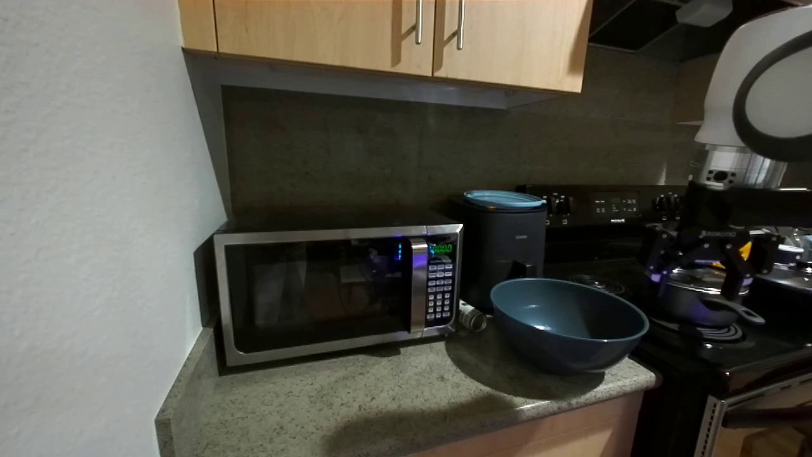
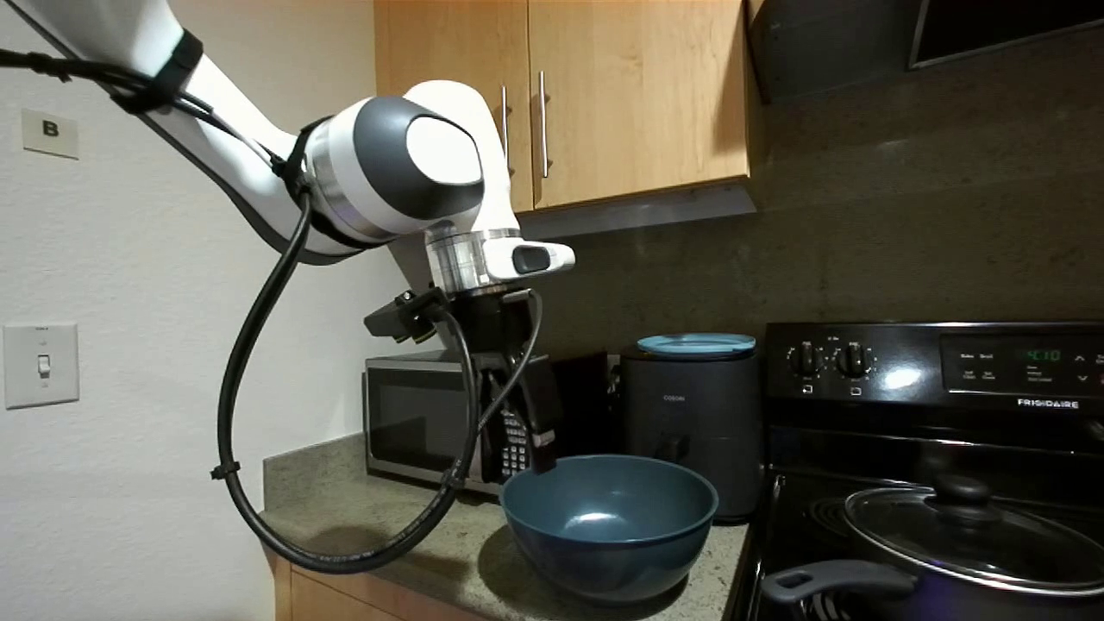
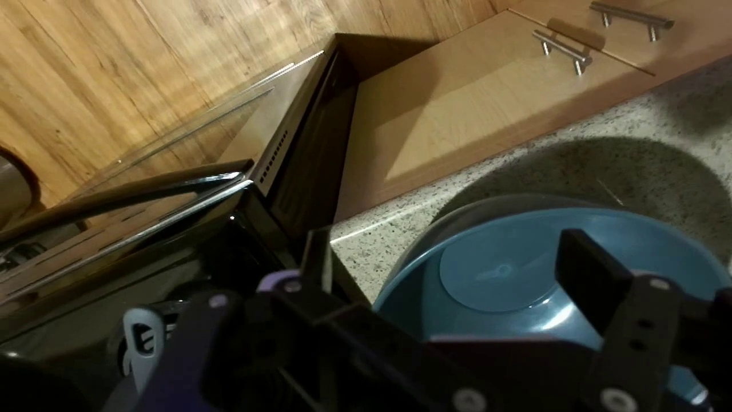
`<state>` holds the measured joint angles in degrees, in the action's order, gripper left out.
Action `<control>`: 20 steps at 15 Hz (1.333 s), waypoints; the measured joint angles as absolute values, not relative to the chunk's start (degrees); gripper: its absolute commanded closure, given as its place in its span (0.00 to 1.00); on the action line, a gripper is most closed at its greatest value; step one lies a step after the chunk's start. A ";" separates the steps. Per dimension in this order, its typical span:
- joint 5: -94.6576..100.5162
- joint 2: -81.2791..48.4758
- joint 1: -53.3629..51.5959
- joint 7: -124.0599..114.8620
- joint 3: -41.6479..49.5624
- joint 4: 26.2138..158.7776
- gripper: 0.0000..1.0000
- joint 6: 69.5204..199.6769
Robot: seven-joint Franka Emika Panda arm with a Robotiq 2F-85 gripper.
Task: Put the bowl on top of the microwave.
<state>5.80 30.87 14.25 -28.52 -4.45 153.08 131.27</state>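
Microwave [image 1: 336, 295]: Awaiting its load on the counter [image 1: 304, 406], well to the left of the gripper [image 1: 694, 284] in an exterior view; the bowl [image 1: 569, 327] is not yet on top.
Black appliance [image 1: 504, 247]: Stands left of the gripper there, just beside the microwave, a blue disc [image 1: 504, 199] on top.
Bowl: Upright on the counter, left of the gripper there and apart from it; in the wrist view, its rim shows between the fingers [image 3: 589, 274].
Gripper: Fingers spread, it holds nothing; the approach appears well along, with grasp, lift, carry and release all ahead.
Pot [image 1: 685, 301]: Lidded, on the stove [image 1: 767, 343], behind the gripper in that exterior view.
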 measured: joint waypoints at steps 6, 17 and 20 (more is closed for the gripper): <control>11.83 23.46 20.19 -33.50 -3.60 152.78 0.00 138.07; 11.16 17.40 19.00 -37.49 -2.05 148.88 0.00 138.28; 11.14 11.04 18.28 -40.91 -1.19 144.61 0.00 139.28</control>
